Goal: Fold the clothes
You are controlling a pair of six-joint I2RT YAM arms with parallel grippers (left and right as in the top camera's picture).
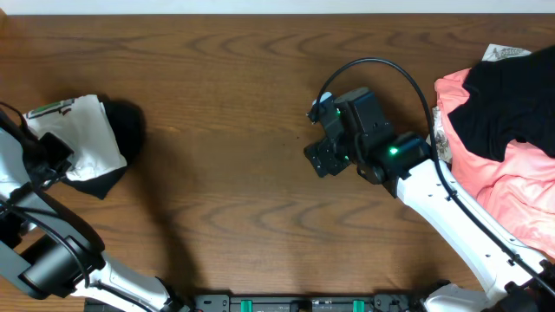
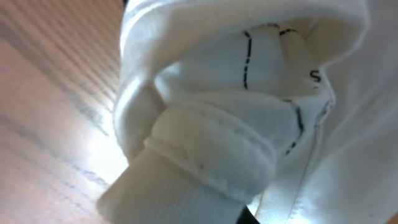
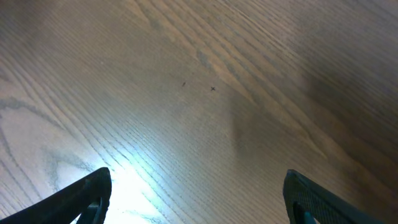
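A folded white T-shirt with a small printed logo lies at the table's left, on top of a black garment. My left gripper sits at the shirt's near-left edge. In the left wrist view bunched white T-shirt fabric with a stitched hem fills the frame and hides the fingers; the gripper is shut on it. My right gripper hovers over the middle of the table, open. Its two fingertips stand wide apart over bare wood, with nothing between them.
A pile of coral-pink clothes with a black garment on top lies at the right edge, next to the right arm. A black cable loops above the right wrist. The wooden table lies between both arms.
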